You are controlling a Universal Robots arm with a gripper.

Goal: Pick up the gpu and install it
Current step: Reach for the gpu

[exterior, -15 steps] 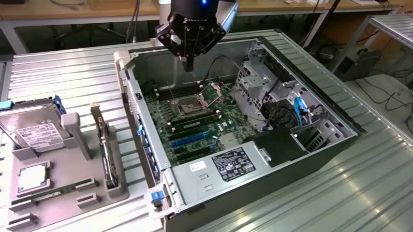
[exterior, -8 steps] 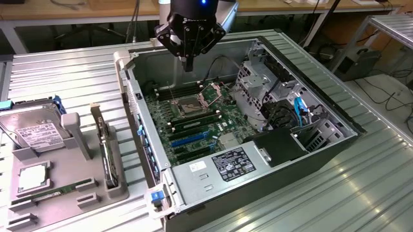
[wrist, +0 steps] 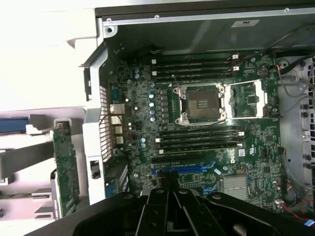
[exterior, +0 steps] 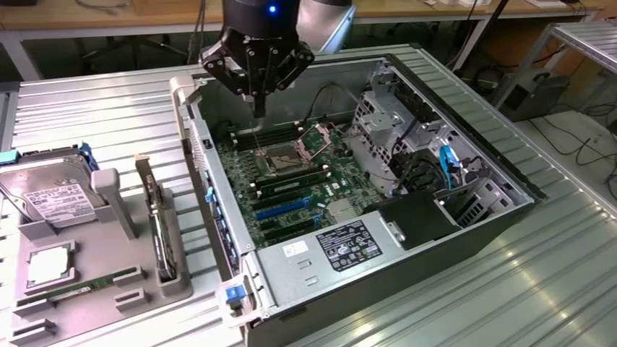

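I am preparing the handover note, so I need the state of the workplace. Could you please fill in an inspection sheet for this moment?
Surface: ribbed metal table, carrying an open computer case and a grey holder.
Job's things: graphics card stands on edge in the grey holder, outside the case, not gripped.
Clutter: hard drive and memory stick in the same holder.
Grippers: gripper shut, nothing seen in it, above the motherboard at the far end of the case.
Cables: blue cables inside the case; loose cables on the floor at the exterior view's right.
Surroundings: wooden workbench behind the table.
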